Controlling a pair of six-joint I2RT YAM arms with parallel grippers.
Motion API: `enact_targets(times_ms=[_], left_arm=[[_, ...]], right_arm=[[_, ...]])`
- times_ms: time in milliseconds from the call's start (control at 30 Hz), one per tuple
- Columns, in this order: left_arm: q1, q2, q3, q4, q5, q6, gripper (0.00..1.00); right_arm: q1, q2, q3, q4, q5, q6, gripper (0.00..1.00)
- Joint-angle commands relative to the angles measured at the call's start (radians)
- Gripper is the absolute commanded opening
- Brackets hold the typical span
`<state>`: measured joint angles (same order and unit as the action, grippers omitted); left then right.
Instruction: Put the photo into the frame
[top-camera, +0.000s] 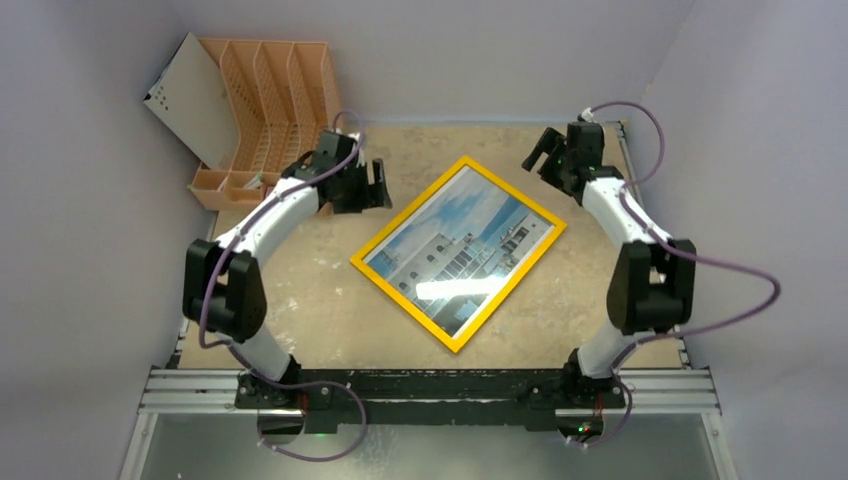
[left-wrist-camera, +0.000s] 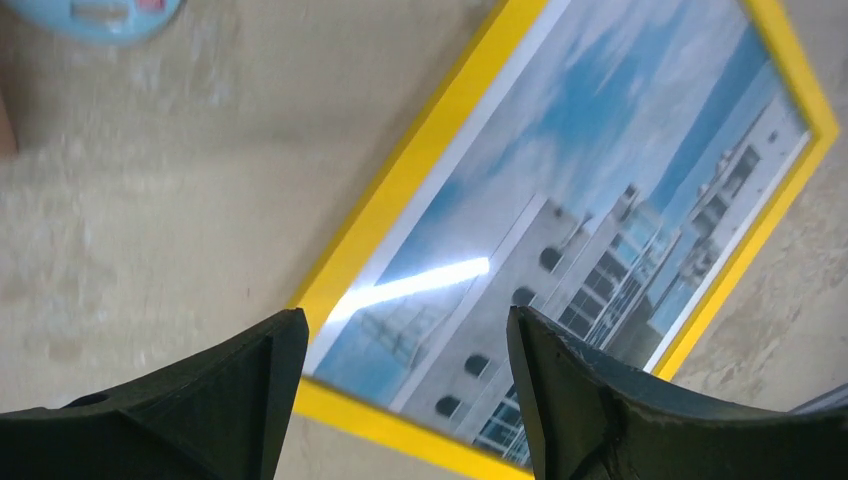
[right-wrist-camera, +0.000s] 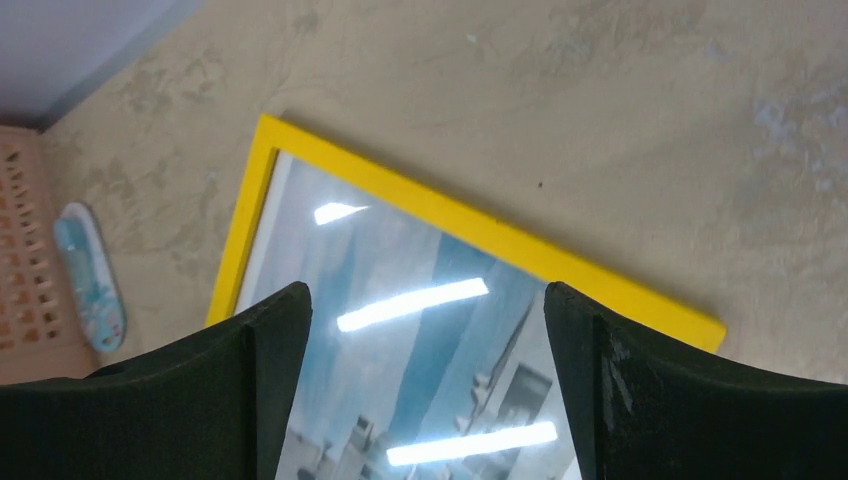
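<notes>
The frame (top-camera: 387, 233), with a bright yellow rim, lies flat and face up at the middle of the table, turned diagonally. The photo (top-camera: 455, 245) of a white building under blue sky shows inside it behind the clear pane. My left gripper (top-camera: 380, 186) is open and empty, raised by the frame's left corner. My right gripper (top-camera: 542, 155) is open and empty, raised beyond the frame's far right edge. In the left wrist view the frame (left-wrist-camera: 400, 175) and photo (left-wrist-camera: 600, 150) lie below my open fingers (left-wrist-camera: 250, 390). In the right wrist view the frame (right-wrist-camera: 480, 225) and photo (right-wrist-camera: 420, 330) lie below my open fingers (right-wrist-camera: 260, 370).
An orange slotted file rack (top-camera: 270, 105) stands at the back left with a white perforated board (top-camera: 190, 100) leaning on it. A light blue oval object (right-wrist-camera: 90, 275) lies by the rack and also shows in the left wrist view (left-wrist-camera: 100, 15). Grey walls close in on three sides.
</notes>
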<state>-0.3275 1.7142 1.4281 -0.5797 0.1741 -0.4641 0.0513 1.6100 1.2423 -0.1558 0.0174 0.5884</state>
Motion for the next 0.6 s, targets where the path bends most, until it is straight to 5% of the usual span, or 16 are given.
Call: enact_targets(times_ms=[0, 200, 567], left_arm=[[0.001, -0.160, -0.254, -0.014, -0.088, -0.135, 0.76], [-0.006, -0.342, -0.562, 0.198, -0.017, -0.268, 0.76], [-0.013, -0.226, -0.668, 0.401, 0.153, -0.319, 0.75]], right_arm=[[0.001, 0.160, 0.177, -0.031, 0.084, -0.135, 0.87], [0.001, 0.280, 0.242, -0.001, 0.157, -0.212, 0.87], [-0.001, 0.414, 0.234, -0.079, -0.013, -0.263, 0.88]])
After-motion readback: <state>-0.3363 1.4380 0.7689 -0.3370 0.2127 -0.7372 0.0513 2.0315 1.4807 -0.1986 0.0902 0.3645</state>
